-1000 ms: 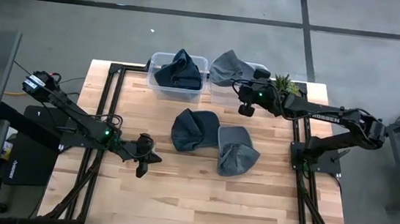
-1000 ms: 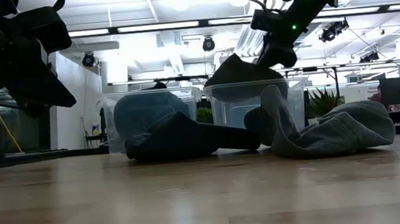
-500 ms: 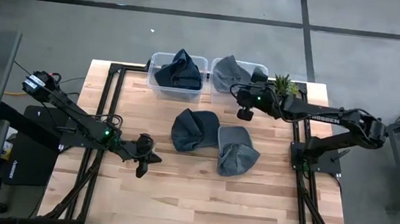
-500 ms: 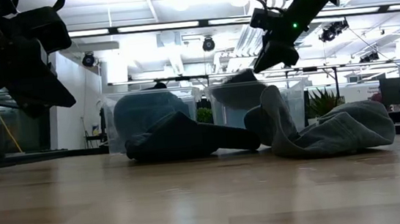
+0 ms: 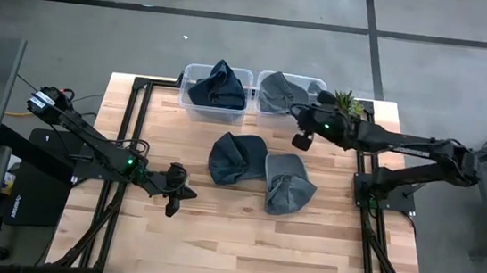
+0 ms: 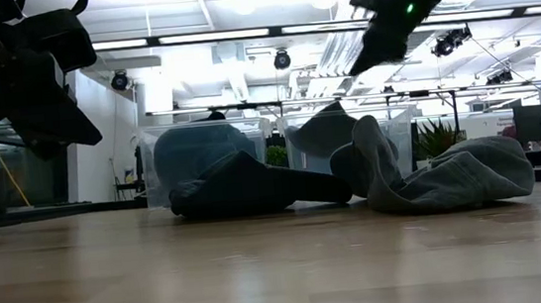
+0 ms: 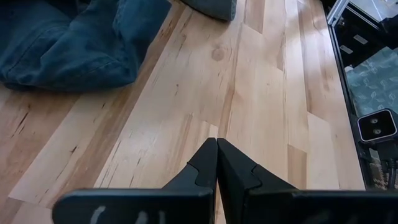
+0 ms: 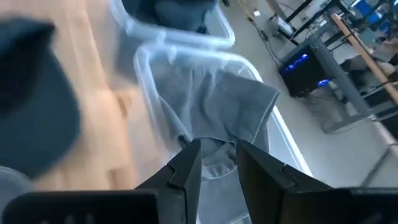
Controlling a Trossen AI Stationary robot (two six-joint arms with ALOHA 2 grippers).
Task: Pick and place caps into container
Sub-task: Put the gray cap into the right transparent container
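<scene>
Two clear bins stand at the far edge. The left bin [image 5: 185, 84] holds a dark slate-blue cap [image 5: 218, 87]. The right bin [image 5: 319, 83] holds a lighter grey cap [image 5: 279, 92] [image 8: 227, 106], slumped inside with a fold above the rim [image 6: 326, 126]. On the table in front lie a dark blue cap [image 5: 236, 158] and a grey-blue cap [image 5: 288, 185], side by side. My right gripper [image 5: 300, 142] [image 8: 217, 152] hovers open at the right bin's near side, touching nothing. My left gripper [image 5: 172, 203] [image 7: 216, 146] waits shut above bare wood, left of the dark cap [image 7: 74, 37].
A small green plant [image 5: 347, 102] stands right of the right bin, under my right arm. Black frame rails run along the table's left and right sides [image 5: 127, 134]. Bare wood lies open across the near half of the table [image 5: 242, 244].
The grey cap, which hung from my right gripper above the right bin, has dropped into that bin and settled there. My right gripper has let it go, risen and drawn slightly toward the table's near edge.
</scene>
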